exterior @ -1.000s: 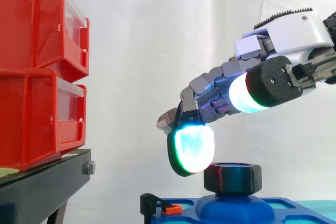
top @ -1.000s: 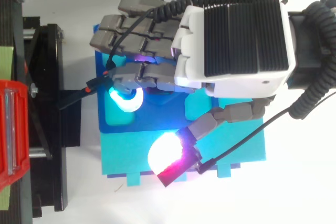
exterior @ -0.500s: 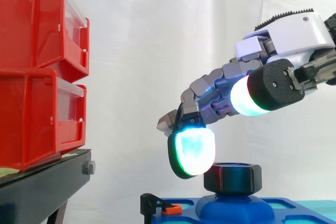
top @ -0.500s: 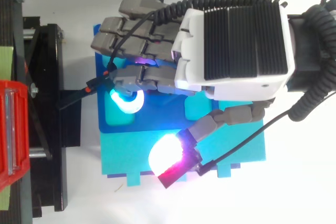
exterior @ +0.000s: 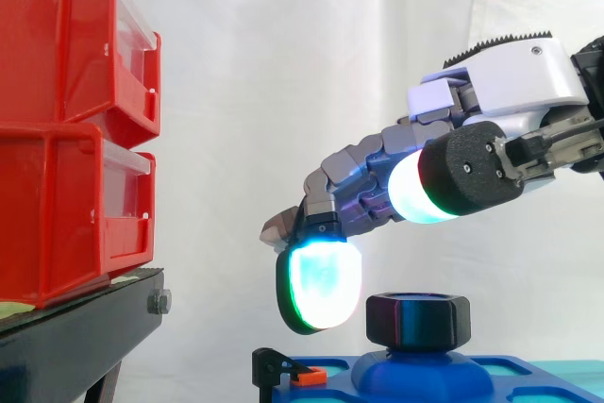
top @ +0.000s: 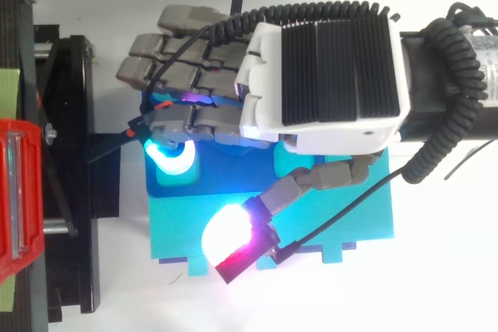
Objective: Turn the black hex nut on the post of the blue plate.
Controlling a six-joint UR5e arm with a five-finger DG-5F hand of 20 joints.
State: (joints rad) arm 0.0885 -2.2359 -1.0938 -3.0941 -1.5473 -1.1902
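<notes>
The hand (exterior: 510, 73) hangs over the blue plate (exterior: 528, 370) with its fingers loosely bent and spread, grasping nothing. They slope down and to the left from the white ribbed shell of the palm. The lowest fingertip pad (exterior: 321, 285), a thick rounded oval glowing cyan with a green rim, hangs just left of the black hex nut (exterior: 418, 320) at about the nut's height. Whether the two touch cannot be told from the side. The thumb (exterior: 444, 176) sticks out toward the near side, above the nut and clear of it. It is a blunt cylinder with a grainy black cap and a white-cyan band. From above, the thumb's pad (top: 229, 235) glows white and magenta over a turquoise plate (top: 350, 223) that lies against the near edge of the blue one.

The nut is glossy black with flat faces that pick up the cyan glow. It sits upright on the post (exterior: 420, 367), a smooth rounded dome in the blue plate. The plate is matt plastic with shallow rectangular pockets. A small black clip with an orange tab (exterior: 288, 372) sits at its left end.

Well to the left, two shiny red bins (exterior: 66, 129) with clear fronts are stacked on a black stand (exterior: 85, 332), before a white curtain (exterior: 283, 63).
</notes>
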